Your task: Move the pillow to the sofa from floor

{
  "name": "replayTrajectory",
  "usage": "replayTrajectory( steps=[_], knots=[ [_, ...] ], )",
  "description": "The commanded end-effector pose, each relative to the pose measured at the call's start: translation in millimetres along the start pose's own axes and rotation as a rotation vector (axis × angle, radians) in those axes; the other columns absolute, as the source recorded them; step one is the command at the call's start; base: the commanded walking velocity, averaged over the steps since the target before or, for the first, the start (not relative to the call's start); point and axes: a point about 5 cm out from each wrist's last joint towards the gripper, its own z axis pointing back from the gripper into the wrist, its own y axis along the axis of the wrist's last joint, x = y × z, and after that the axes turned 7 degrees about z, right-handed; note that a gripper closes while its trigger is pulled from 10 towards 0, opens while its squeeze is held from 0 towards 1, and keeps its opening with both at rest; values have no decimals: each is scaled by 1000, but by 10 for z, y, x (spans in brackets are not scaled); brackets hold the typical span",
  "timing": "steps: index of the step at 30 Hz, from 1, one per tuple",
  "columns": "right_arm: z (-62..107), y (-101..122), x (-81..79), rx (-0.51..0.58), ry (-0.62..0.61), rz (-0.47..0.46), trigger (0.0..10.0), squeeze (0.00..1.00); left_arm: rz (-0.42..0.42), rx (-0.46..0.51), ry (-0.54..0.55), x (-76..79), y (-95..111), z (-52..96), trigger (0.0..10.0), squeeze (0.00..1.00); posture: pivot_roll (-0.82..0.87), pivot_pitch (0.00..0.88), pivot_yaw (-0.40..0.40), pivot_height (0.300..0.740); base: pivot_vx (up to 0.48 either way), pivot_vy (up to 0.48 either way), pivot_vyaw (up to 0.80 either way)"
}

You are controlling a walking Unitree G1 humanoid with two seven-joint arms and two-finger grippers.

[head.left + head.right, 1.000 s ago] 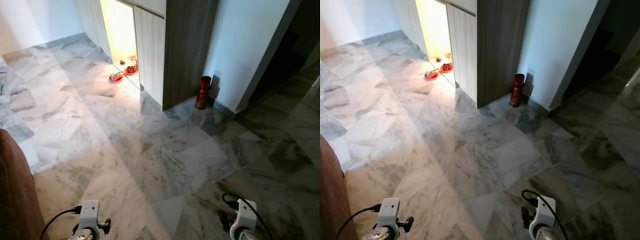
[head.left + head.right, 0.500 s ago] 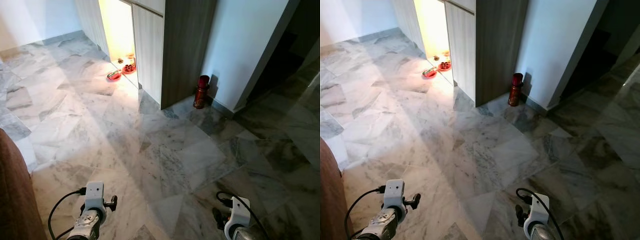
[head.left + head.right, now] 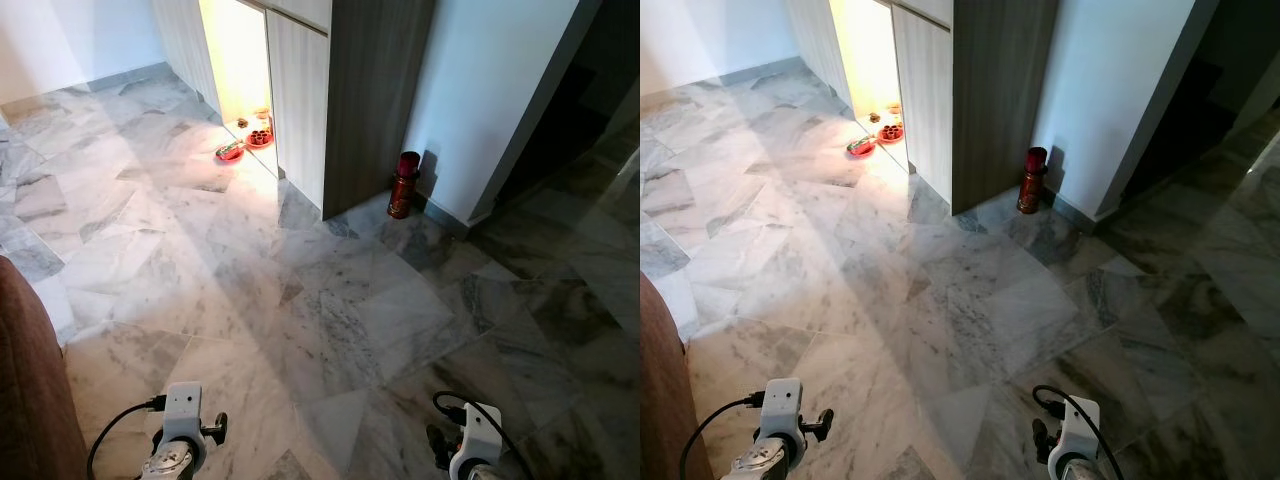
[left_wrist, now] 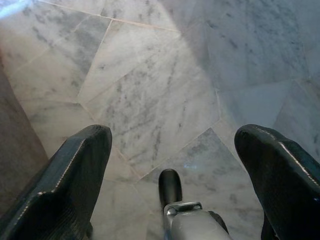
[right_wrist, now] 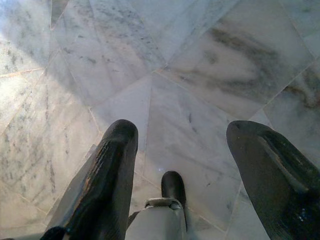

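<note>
A brown sofa edge point(image 3: 30, 390) rises at my lower left, over grey marble floor point(image 3: 300, 300). My left arm's white wrist point(image 3: 180, 440) shows low beside the sofa, and my right arm's wrist point(image 3: 470, 450) shows low at the right. In the left wrist view my left gripper point(image 4: 175, 165) stands open above bare tiles, with nothing between its fingers point(image 4: 75, 170). My right gripper point(image 5: 182, 150) is open too, its fingers point(image 5: 112, 170) spread over marble.
A tall wood cabinet point(image 3: 340, 90) stands ahead with a lit opening point(image 3: 238, 60); red bowls point(image 3: 245, 142) lie on the floor at its foot. A dark red bottle point(image 3: 405, 184) stands against the white wall point(image 3: 480, 90). A dark passage opens at the far right.
The left wrist rose about half a second ago and has dropped lower again. The whole picture has shifted slightly, so the camera has moved.
</note>
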Motion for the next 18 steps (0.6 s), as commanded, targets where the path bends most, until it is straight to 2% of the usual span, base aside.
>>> replayTrajectory(
  steps=[1, 14, 15, 17, 18],
  knots=[
    [-7, 14, -25, -2, 4, 17, 10000, 0, -6, -33, 7, 0, -97, 23, 10000, 0, -13, 0, -30, 740, 0, 0, 0],
    [-16, 89, 51, 15, -21, 25, 10000, 0, -21, -20, 0, 27, -56, 10, 10000, 0, -1, 0, -36, 740, 0, 0, 0],
    [-18, 105, 70, 22, -37, -7, 10000, 0, -23, -18, -2, 28, -51, 9, 10000, 0, -11, 0, -27, 740, 0, 0, 0],
    [-20, 125, 81, 27, -34, 7, 10000, 0, -36, -19, -3, 25, -56, 11, 10000, 0, 6, 0, -22, 740, 0, 0, 0],
    [-27, 171, 98, 33, -23, 35, 10000, 0, -11, -23, -5, 18, -62, 13, 10000, 0, 24, 0, -22, 740, 0, 0, 0]
  ],
)
